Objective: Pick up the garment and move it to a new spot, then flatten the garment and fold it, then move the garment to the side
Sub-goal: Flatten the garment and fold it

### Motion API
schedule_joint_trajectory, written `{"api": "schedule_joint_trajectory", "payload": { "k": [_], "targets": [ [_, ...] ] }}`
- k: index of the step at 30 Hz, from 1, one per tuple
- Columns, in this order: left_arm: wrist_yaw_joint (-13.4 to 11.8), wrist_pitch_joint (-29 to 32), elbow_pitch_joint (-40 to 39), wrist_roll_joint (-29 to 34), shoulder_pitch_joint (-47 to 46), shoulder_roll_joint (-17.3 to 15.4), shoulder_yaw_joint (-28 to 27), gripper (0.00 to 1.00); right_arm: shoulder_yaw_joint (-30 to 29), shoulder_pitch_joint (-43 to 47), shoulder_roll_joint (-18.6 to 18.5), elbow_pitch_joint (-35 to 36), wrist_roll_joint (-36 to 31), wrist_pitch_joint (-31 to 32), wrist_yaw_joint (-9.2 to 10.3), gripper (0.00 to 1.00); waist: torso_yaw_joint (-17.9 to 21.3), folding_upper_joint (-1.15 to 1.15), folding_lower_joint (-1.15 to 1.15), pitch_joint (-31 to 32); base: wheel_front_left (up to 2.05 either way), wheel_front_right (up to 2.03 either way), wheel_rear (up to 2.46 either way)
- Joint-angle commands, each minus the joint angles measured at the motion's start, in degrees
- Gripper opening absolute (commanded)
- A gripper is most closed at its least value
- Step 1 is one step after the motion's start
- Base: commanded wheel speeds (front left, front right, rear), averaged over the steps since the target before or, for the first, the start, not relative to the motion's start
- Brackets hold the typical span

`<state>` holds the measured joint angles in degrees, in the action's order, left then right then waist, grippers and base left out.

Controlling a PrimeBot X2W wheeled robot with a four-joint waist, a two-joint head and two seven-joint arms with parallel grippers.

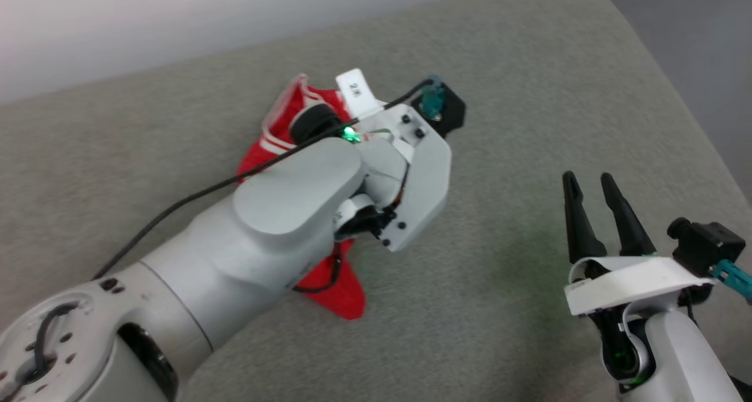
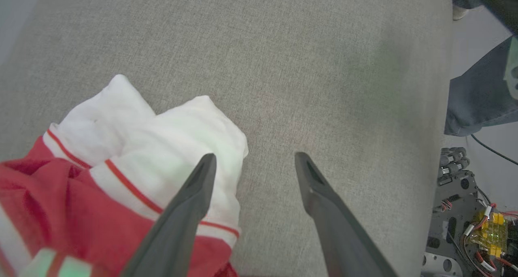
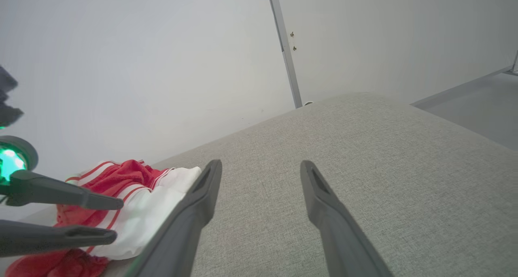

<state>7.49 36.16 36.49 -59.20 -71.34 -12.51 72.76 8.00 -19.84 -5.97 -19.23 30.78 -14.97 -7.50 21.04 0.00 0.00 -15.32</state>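
Note:
The garment (image 1: 273, 146) lies crumpled on the grey padded surface (image 1: 529, 96), red with white red-striped sleeves; my left forearm covers most of it. In the left wrist view my left gripper (image 2: 255, 159) is open just above the surface. Its left finger crosses the bunched white sleeve (image 2: 162, 147), and mostly bare grey cloth lies between the fingers. The right wrist view shows the left gripper (image 3: 118, 221) from the side, its fingers spread over the garment (image 3: 133, 180). My right gripper (image 1: 593, 184) stands open to the right, well apart from the shirt, holding nothing (image 3: 261, 165).
A white tag (image 1: 358, 90) sticks up on my left arm. The padded surface curves off at its right edge, where a person's leg in jeans (image 2: 477, 103) and my base's wiring (image 2: 465, 212) show. A pale wall (image 3: 162, 66) stands behind.

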Motion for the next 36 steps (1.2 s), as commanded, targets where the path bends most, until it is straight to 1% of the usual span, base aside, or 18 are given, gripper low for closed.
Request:
{"api": "schedule_joint_trajectory", "payload": {
  "k": [1,5,12,13,14,15,16,17,23,24,26,29,31,33,36],
  "targets": [
    [-0.1,-0.4,1.9,0.9,-0.2,-0.6,0.4,1.00,0.5,-1.2,0.6,0.5,0.4,-0.3,0.02,1.00,6.2,0.00,0.00,-5.3,0.00,0.00,0.00],
    [-0.1,-0.2,5.1,2.0,1.3,-1.2,0.7,1.00,1.0,-1.8,1.2,1.0,0.4,-0.3,0.02,1.00,7.6,0.00,0.00,-5.9,0.00,0.00,0.00],
    [-0.1,-1.0,5.9,4.9,3.6,-2.0,0.7,1.00,1.2,-1.8,1.5,1.6,0.0,-0.3,0.02,1.00,8.0,0.00,0.00,-6.2,0.00,0.00,0.00],
    [-0.1,-1.6,6.2,4.9,3.6,-1.9,0.7,0.56,1.2,-1.8,1.5,1.6,-0.1,-0.3,0.02,1.00,7.8,0.00,0.00,-6.1,0.00,0.00,0.00],
    [-0.1,-2.2,6.4,4.9,3.4,-1.8,0.8,0.35,1.1,-1.8,1.4,1.6,-0.3,-0.3,0.02,1.00,7.6,0.00,0.00,-6.1,0.00,0.00,0.00],
    [-0.1,-2.7,6.5,5.3,3.3,-1.6,0.8,0.16,1.2,-1.9,1.4,1.6,-0.4,-0.3,0.02,1.00,7.4,0.00,0.00,-6.1,0.00,0.00,0.00],
    [-0.1,-3.4,6.7,5.7,2.9,-1.5,0.8,0.05,1.3,-2.0,1.3,1.5,-0.5,-0.3,0.02,1.00,7.2,0.00,0.00,-6.0,0.00,0.00,0.00],
    [-0.1,-4.0,6.9,6.2,2.7,-1.3,0.8,0.00,1.4,-2.0,1.3,1.5,-0.5,-0.3,0.02,1.00,7.0,0.00,0.00,-6.0,0.00,0.00,0.00],
    [-0.1,-7.8,7.8,5.6,1.6,0.1,0.7,0.00,0.8,-2.4,0.6,1.4,-0.8,-0.3,0.02,1.00,4.7,0.00,0.00,-5.4,0.00,0.00,0.00],
    [-0.1,-9.3,7.7,4.5,1.2,0.7,0.7,0.00,0.2,-2.1,0.2,1.5,-0.9,-0.3,0.02,1.00,3.7,0.00,0.00,-5.0,0.00,0.00,0.00],
    [-0.1,-12.1,7.6,0.2,0.7,1.7,-0.5,0.00,-0.4,-1.1,-0.4,1.8,-0.9,-0.3,0.02,1.00,1.6,0.00,0.00,-4.2,0.00,0.00,0.00],
    [-0.1,-16.0,7.3,-6.2,-0.3,1.6,-3.3,0.00,-1.3,0.1,-1.4,2.0,-1.2,-0.3,0.02,1.00,-1.9,0.00,0.00,-2.2,0.00,0.00,0.00],
    [-0.1,-18.2,6.7,-10.3,-0.8,0.6,-5.7,0.00,-1.5,0.9,-2.1,2.0,-1.3,-0.2,0.02,1.00,-4.4,0.00,0.00,-0.7,0.00,0.00,0.00],
    [-0.1,-20.1,5.8,-13.5,-1.1,-1.1,-7.8,0.00,-1.7,1.8,-2.7,1.8,-1.3,-0.2,0.02,1.00,-6.9,0.00,0.00,0.9,0.00,0.00,0.00],
    [-0.1,-22.4,5.5,-17.0,-0.7,-5.0,-10.2,0.00,-1.7,2.7,-3.6,1.6,-1.2,-0.2,0.02,1.00,-10.3,0.00,0.00,2.6,0.00,0.00,0.00]
  ]
}}
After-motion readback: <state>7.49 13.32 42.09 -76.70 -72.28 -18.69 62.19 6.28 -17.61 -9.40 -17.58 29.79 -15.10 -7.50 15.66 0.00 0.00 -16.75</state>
